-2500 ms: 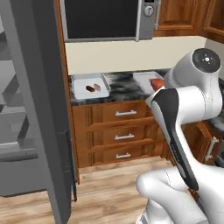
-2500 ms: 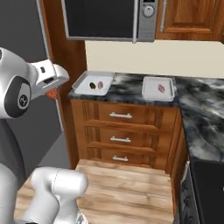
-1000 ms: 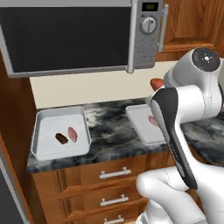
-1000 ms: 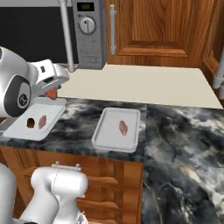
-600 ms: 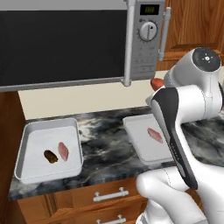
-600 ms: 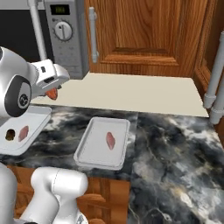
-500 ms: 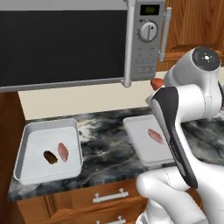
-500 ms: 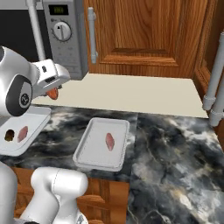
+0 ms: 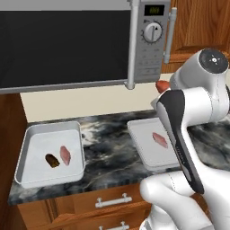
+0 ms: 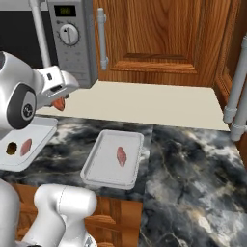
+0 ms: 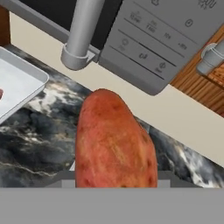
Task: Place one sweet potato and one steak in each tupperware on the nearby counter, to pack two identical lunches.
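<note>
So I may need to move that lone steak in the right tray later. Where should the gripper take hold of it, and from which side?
Probably from straight above, jaws across the steak's short width at its middle. It lies flat near the centre of the tray, clear of the raised rim, so a side approach would meet the wall first. The gripper must first drop the sweet potato it holds.

The robot's own arm covers the near right corner of the right tupperware (image 9: 146, 155), the picture's edge cuts the left tupperware (image 10: 41, 130), and the orange sweet potato (image 11: 113, 142) hides the hand's fingertips.
</note>
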{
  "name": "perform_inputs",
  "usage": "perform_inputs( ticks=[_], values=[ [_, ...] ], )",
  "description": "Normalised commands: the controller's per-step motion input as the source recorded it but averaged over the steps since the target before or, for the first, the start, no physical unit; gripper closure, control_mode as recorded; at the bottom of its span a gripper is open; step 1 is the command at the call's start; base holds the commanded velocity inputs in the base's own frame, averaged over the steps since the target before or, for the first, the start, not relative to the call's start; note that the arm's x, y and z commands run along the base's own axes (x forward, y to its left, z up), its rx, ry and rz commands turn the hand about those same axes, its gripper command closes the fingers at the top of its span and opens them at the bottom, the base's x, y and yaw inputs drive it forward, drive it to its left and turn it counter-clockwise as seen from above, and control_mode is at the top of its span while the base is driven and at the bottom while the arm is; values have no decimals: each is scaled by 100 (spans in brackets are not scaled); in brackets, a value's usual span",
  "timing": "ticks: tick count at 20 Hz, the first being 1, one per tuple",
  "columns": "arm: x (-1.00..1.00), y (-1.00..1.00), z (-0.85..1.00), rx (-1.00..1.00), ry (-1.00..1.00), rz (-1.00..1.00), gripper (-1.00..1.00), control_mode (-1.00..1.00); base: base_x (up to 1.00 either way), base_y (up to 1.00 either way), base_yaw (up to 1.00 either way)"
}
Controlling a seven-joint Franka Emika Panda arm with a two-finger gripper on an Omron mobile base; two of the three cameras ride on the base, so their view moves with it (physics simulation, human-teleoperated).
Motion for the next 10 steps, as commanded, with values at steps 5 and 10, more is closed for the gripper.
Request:
perform_inputs(
  ticks=[5, 10],
  values=[
    [-1, -33, -31, 0, 0, 0, 100, -100, 0, 0, 0],
    [0, -21, -72, 0, 0, 0, 100, -100, 0, 0, 0]
  ],
)
